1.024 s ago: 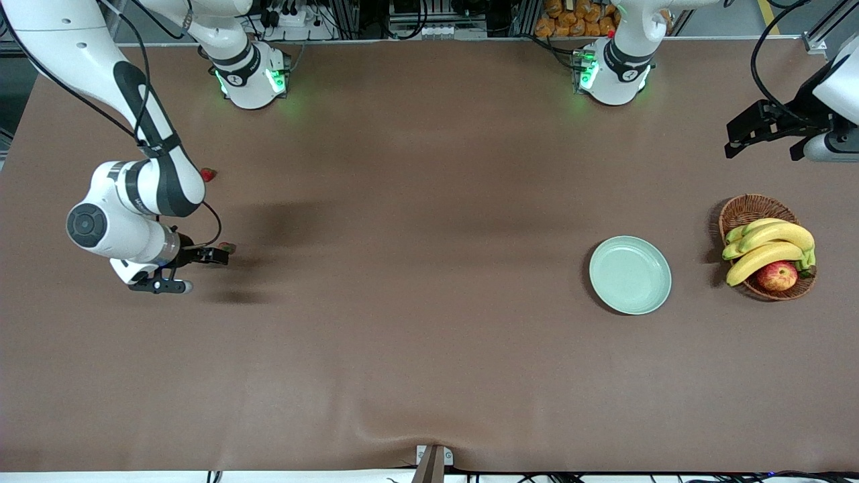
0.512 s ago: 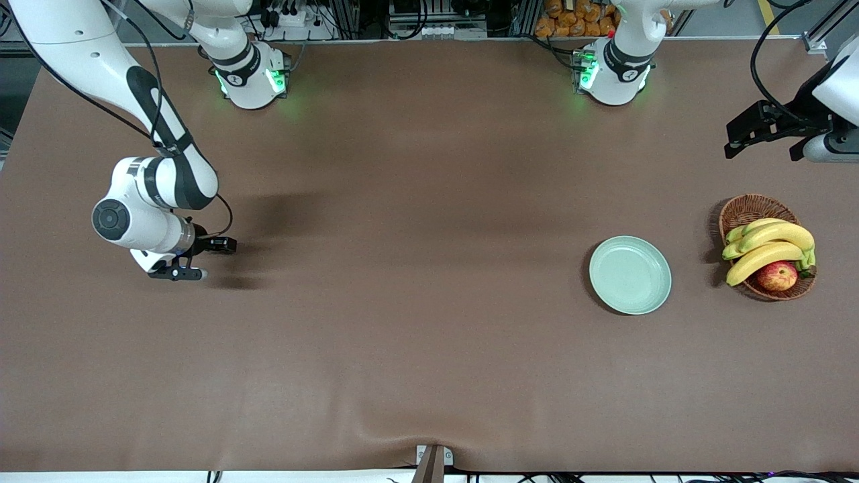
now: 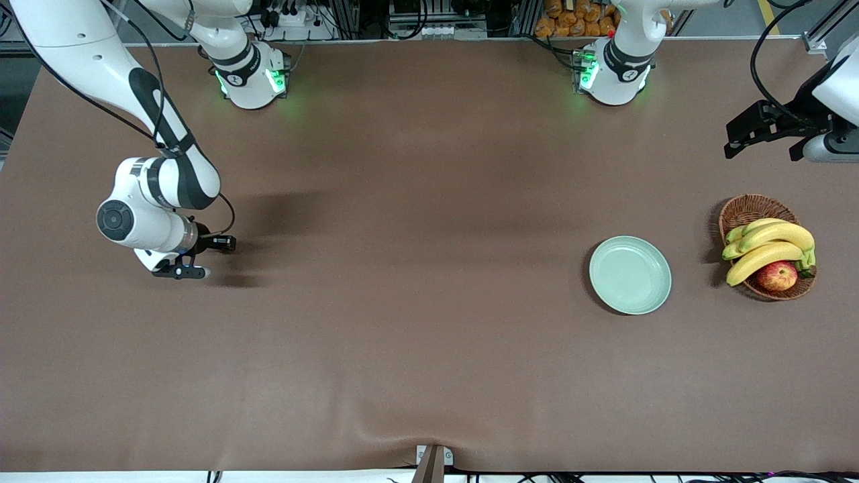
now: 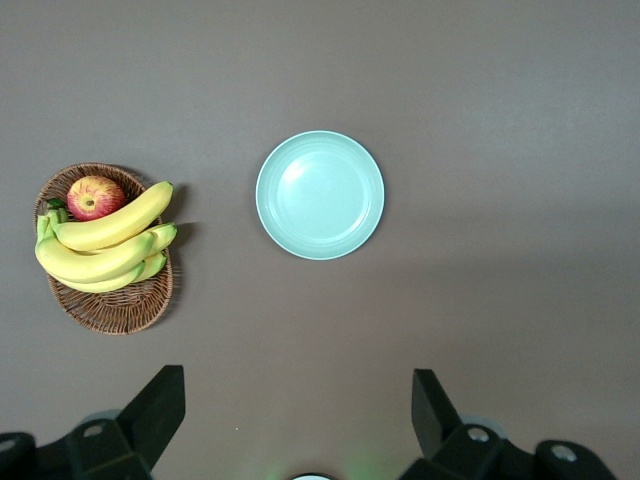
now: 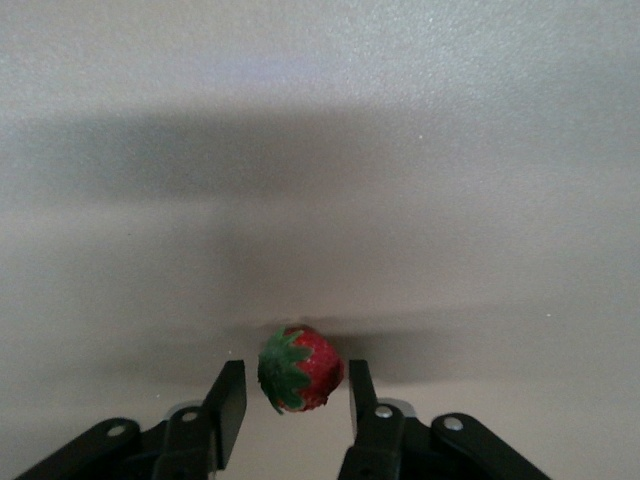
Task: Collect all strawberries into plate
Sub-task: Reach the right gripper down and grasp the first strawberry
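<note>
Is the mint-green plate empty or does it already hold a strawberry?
Empty. The plate shows only its bare glossy surface in the front view and in the left wrist view; no berry lies in it.

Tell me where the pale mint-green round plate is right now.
The pale mint-green round plate lies toward the left arm's end of the table, beside the brown wicker basket of fruit.

No readable text, labels, brands or numbers anywhere. Round marks on both arm bases at the counter's top edge too small to read.
</note>
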`<state>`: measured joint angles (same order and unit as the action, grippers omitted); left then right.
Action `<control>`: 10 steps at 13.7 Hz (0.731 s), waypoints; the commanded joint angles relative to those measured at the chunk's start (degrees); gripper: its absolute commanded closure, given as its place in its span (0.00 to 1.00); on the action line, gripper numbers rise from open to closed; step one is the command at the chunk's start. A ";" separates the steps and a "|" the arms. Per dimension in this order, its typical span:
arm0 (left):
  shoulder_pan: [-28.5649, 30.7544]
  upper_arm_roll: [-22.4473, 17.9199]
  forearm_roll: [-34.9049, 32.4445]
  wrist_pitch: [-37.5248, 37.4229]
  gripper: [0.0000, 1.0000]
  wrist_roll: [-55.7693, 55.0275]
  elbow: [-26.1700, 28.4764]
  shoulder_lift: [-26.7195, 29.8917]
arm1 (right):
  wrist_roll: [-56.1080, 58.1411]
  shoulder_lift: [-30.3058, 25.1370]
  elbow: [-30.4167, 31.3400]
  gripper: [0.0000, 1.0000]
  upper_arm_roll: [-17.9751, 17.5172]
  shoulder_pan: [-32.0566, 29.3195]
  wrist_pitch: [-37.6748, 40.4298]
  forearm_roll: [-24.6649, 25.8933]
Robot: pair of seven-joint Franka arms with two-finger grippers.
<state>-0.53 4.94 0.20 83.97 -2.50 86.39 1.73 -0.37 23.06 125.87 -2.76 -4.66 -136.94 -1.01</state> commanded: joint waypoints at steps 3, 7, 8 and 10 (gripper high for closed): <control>0.36 -0.02 1.03 -0.57 0.00 0.48 -0.44 -0.33 | 0.28 -0.47 -1.59 1.00 -0.84 -0.09 2.09 0.57; 0.27 -0.02 1.03 -0.57 0.00 0.48 -0.08 -0.42 | -0.68 -1.08 -11.24 1.00 -1.54 0.35 16.58 -1.53; 0.27 -0.02 1.03 -0.57 0.00 0.48 -0.08 -0.42 | -1.73 -1.61 -13.61 1.00 -1.89 0.87 19.83 -3.45; 0.27 -0.02 1.03 -0.57 0.00 0.48 0.00 -0.50 | -6.20 -1.79 -18.62 1.00 -2.07 2.54 25.90 -6.71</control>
<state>-0.53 4.94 0.20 83.97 -2.50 86.53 1.23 -2.80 21.98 111.33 -4.66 -3.77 -116.01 -4.97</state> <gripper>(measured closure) 0.000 0.678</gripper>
